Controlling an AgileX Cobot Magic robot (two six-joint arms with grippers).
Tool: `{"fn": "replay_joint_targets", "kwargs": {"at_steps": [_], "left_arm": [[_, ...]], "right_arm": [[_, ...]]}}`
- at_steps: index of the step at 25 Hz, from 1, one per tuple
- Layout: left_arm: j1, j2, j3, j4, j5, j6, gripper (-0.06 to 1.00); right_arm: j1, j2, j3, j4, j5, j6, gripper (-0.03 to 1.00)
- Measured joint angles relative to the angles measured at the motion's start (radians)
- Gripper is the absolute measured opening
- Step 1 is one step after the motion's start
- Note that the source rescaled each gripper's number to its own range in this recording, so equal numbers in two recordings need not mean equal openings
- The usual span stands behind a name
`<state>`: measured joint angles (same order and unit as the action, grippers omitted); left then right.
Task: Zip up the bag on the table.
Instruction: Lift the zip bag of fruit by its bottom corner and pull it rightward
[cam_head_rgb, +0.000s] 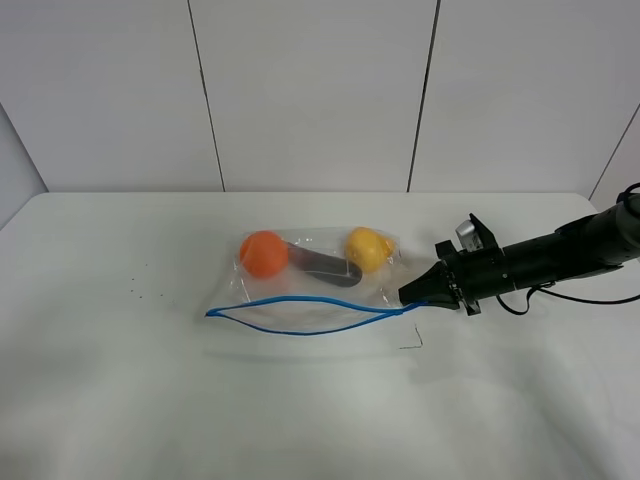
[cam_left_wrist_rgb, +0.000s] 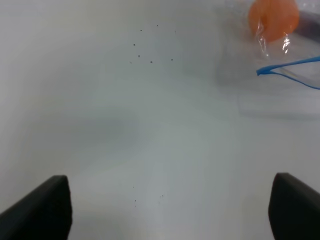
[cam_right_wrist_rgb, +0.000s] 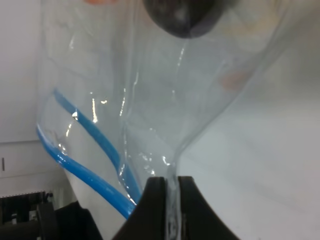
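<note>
The clear bag (cam_head_rgb: 312, 285) lies mid-table (cam_head_rgb: 120, 390), holding an orange ball (cam_head_rgb: 264, 253), a yellow item (cam_head_rgb: 367, 248) and a dark item (cam_head_rgb: 326, 268). Its blue zipper strip (cam_head_rgb: 300, 306) gapes, with two strands apart along the near edge. My right gripper (cam_head_rgb: 408, 296) is shut on the bag's right corner. In the right wrist view the gripper (cam_right_wrist_rgb: 169, 184) pinches the plastic (cam_right_wrist_rgb: 150, 100) beside the zipper (cam_right_wrist_rgb: 82, 125). My left gripper (cam_left_wrist_rgb: 170, 210) is open and empty above bare table. The zipper's left end (cam_left_wrist_rgb: 261, 71) and the orange ball (cam_left_wrist_rgb: 274, 17) lie well beyond it. It is out of the exterior view.
White wall panels (cam_head_rgb: 310, 90) stand behind the table's far edge. Small dark specks (cam_head_rgb: 135, 290) dot the table left of the bag. A thin bent wire-like mark (cam_head_rgb: 412, 342) lies just in front of the bag's right corner. A cable (cam_head_rgb: 590, 298) trails from the right arm.
</note>
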<state>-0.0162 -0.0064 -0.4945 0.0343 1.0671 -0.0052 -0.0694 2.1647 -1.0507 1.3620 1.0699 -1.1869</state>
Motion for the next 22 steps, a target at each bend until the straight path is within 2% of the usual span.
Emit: {"fn": "replay_joint_targets", "kwargs": {"at_steps": [14,22], "left_arm": [[0.0,0.0,0.0,0.0,0.0,0.0,0.85],[0.0,0.0,0.0,0.0,0.0,0.0,0.85]], "right_arm": [[0.0,0.0,0.0,0.0,0.0,0.0,0.0],[0.0,0.0,0.0,0.001,0.062,0.004,0.0]]}}
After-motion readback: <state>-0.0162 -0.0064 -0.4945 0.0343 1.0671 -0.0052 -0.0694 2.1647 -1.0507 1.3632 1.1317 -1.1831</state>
